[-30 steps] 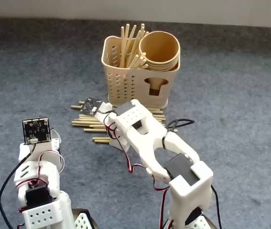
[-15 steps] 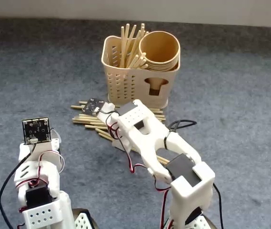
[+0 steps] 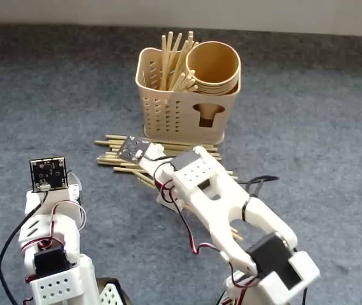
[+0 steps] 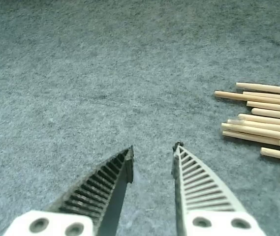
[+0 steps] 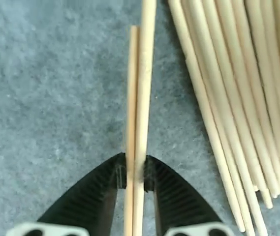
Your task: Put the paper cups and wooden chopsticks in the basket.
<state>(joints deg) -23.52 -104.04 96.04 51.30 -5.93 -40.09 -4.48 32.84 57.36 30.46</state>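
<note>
A cream plastic basket stands at the back and holds several wooden chopsticks and stacked paper cups. More chopsticks lie in a loose pile on the carpet in front of it. My right gripper is shut on two chopsticks beside the pile, low over the carpet. In the high view the right arm covers that spot, and the held pair pokes out slantwise. My left gripper hangs open over bare carpet, left of the pile's ends.
Grey carpet covers the whole surface. The left arm sits at the near left, well away from the basket. A black cable loops beside the right arm.
The right arm has shifted to the right and a little nearer, turning two chopsticks out of the pile so they lie slantwise. The left arm has kept still.
</note>
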